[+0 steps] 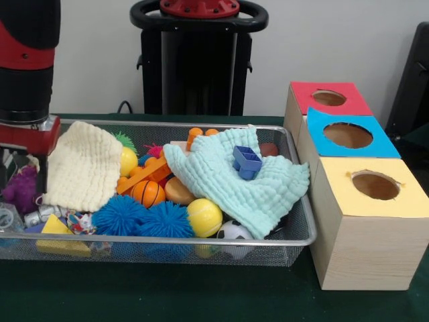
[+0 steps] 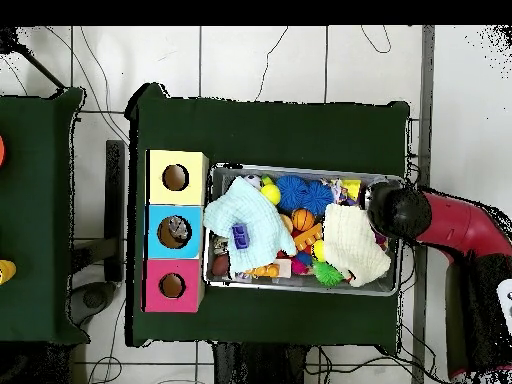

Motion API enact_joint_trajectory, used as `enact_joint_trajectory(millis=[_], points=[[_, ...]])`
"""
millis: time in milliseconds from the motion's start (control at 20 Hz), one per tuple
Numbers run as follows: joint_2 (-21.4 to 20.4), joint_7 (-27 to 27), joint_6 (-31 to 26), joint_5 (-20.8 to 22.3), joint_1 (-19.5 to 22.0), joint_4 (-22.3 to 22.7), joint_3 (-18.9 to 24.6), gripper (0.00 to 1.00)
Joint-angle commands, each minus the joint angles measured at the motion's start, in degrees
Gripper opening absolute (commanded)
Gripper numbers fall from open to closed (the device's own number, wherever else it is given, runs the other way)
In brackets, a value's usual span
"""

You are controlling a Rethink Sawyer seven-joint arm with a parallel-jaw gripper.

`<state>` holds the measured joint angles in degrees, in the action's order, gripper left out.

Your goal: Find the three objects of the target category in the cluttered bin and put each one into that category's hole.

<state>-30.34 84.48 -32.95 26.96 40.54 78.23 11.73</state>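
Observation:
The wire mesh bin (image 1: 201,240) holds a heap of toys. A cream cloth (image 1: 84,164) covers its left part and a mint cloth (image 1: 234,178) its right part, with a small blue frame-shaped piece (image 1: 247,162) on top. Two blue spiky balls (image 1: 141,218), a yellow ball (image 1: 204,217), a little basketball (image 1: 149,192) and a soccer ball (image 1: 233,231) lie along the front. My gripper (image 1: 20,171) is down at the bin's left end beside a purple toy (image 1: 21,189); the arm's red and black wrist (image 2: 395,210) hides it from above.
Three wooden boxes stand in a row beside the bin, each with a round hole on top: yellow (image 1: 375,186), blue (image 1: 347,135) and red (image 1: 328,98). In the overhead view they are yellow (image 2: 176,177), blue (image 2: 174,231) and red (image 2: 172,285). Orange pieces (image 1: 144,176) lie between the cloths.

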Motion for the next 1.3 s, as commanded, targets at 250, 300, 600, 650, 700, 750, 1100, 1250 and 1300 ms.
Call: enact_joint_trajectory(millis=[250, 300, 600, 650, 700, 750, 1100, 1250, 1300], points=[[1.23, 1.96, 5.16, 0.25, 0.57, 2.85, 3.49, 1.0], [1.49, 1.86, 5.01, 0.21, 0.52, 2.58, 3.46, 1.0], [3.75, 1.62, 4.9, 0.26, 0.18, 1.09, 3.38, 1.0], [4.28, 1.77, 5.01, 0.22, 0.12, 0.78, 3.4, 1.0], [4.58, 1.82, 5.16, 0.26, 0.08, 0.52, 3.42, 1.0], [4.89, 1.86, 5.32, 0.3, 0.04, 0.25, 3.44, 1.0], [5.66, 1.63, 5.38, 0.44, -0.3, -0.75, 3.53, 1.0], [6.26, 1.18, 6.33, 0.87, 0.05, -1.17, 3.79, 1.0], [6.23, 0.89, 6.61, 1.08, 0.26, -1.17, 3.84, 1.0]])
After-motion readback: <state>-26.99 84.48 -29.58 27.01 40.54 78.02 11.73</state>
